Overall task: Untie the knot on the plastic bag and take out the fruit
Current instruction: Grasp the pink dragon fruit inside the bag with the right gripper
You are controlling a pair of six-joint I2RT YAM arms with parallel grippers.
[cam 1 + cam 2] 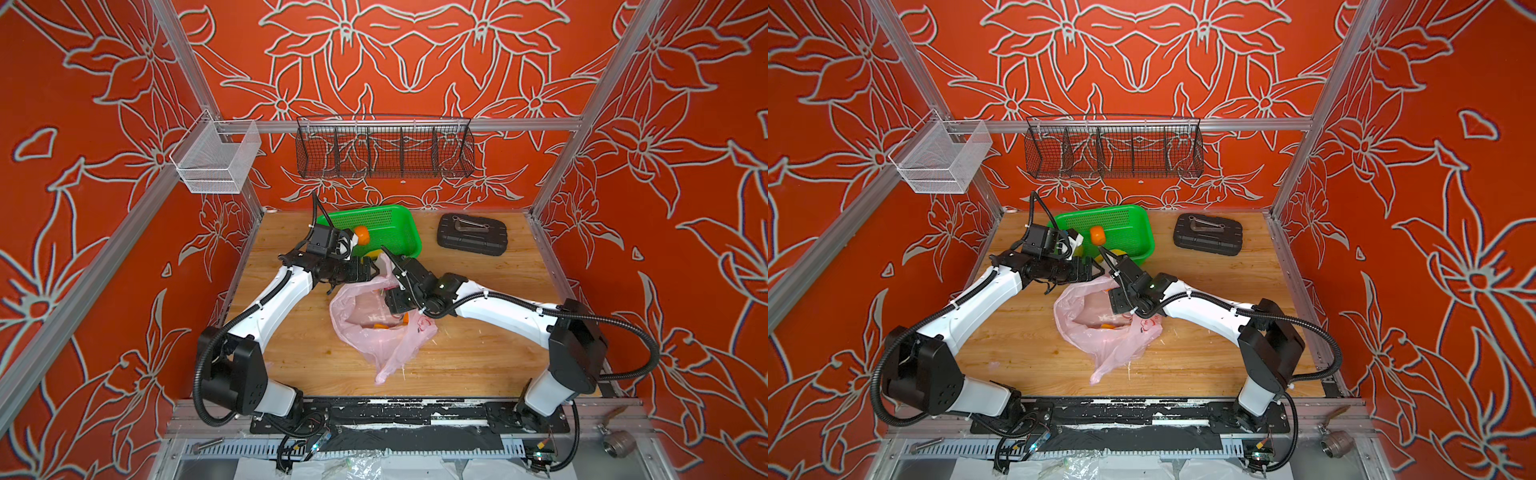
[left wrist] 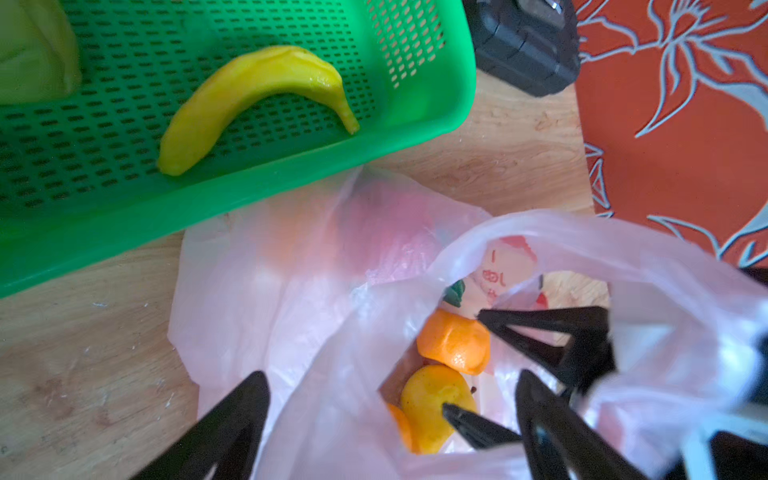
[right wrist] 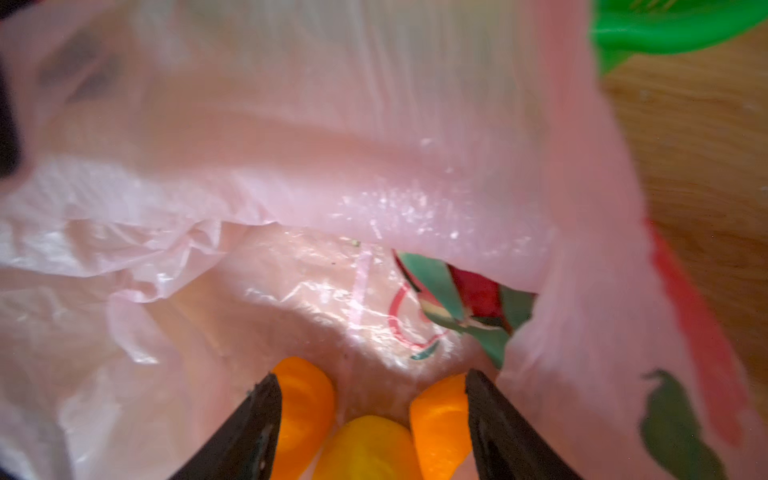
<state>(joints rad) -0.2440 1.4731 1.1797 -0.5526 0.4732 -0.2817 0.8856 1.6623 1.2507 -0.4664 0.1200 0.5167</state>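
The plastic bag point(image 1: 395, 353) lies at the centre of both top views on the wooden table point(image 1: 478, 353). Its mouth is open and no knot is visible, so the untying is judged complete. The right gripper point(image 3: 370, 378) is inside the mouth with its jaws spread wide and closed on nothing. At the lower edge of the right wrist view, the yellow fruit point(image 3: 370, 444) sits directly ahead between the jaws. An orange point(image 3: 307, 399) lies just inside one jaw and a second orange point(image 3: 440, 415) just inside the other. The dragon fruit point(image 3: 469, 299) lies beyond them, right of centre, half under a fold of film. The right arm is the nearer, and closing as placed risks catching the oranges too. The left gripper point(image 2: 390, 374) is also wide, straddling the bag's rim beside the green basket point(image 1: 399, 224); whether it bears on the film cannot be told. The basket holds a banana point(image 2: 249, 99), a third orange point(image 1: 360, 236) and a blurred green item point(image 2: 33, 50).
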